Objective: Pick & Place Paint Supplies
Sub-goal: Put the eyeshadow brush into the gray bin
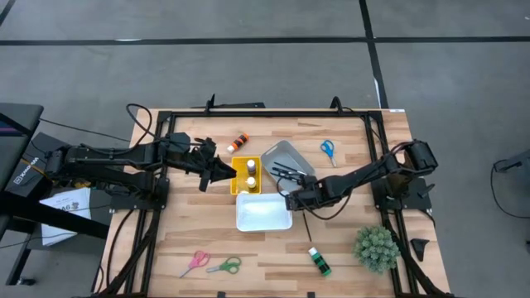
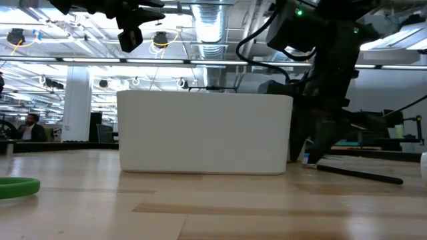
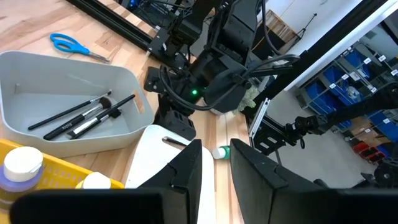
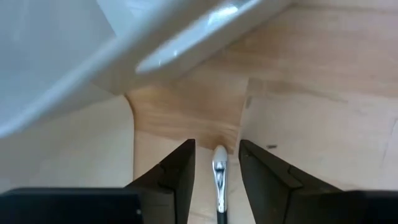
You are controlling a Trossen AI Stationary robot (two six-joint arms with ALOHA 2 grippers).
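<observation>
On the wooden table (image 1: 348, 248), the right end effector (image 4: 217, 163) straddles a paintbrush (image 4: 219, 177), fingers parted; the left end effector (image 3: 214, 177) hovers open.

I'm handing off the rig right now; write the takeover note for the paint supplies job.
Right gripper: open, low at the white bin's corner, straddling a paintbrush on the table.
Left gripper: open, empty, over the yellow bin.
Done: brushes in the grey tray; two bottles in the yellow bin.
Left: orange bottle, green bottle, blue scissors, pink scissors, green scissors.
</observation>
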